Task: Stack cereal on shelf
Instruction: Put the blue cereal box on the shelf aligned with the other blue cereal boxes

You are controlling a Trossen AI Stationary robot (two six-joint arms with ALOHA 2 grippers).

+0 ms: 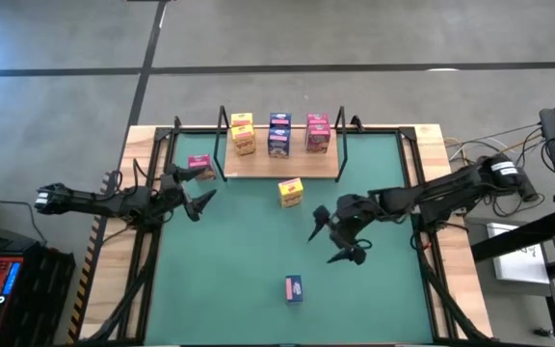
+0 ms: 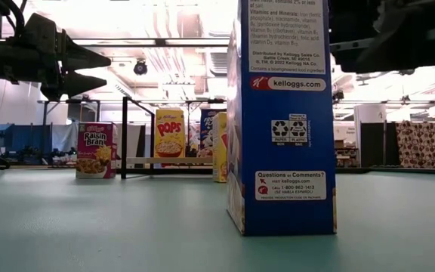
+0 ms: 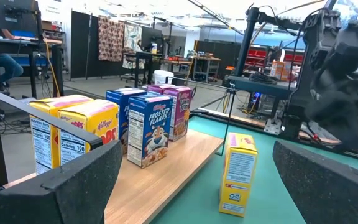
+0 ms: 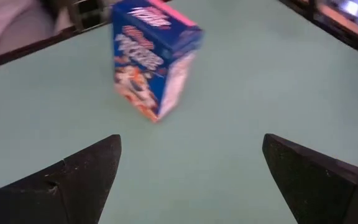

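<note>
The green mat (image 1: 249,251) is lying largely open between the two arms, offering broad passage across the middle of the surface. One blue box (image 1: 294,288) is standing alone near the front edge, with free mat all around it. A yellow box (image 1: 291,192) is standing just in front of the shelf (image 1: 258,166), narrowing the approach to the board's middle. A pink box (image 1: 199,166) is occupying the mat beside the shelf's left end. Boxes are lining the rear of the board, leaving its front strip bare. Black wire uprights (image 1: 224,145) are bounding both ends.
</note>
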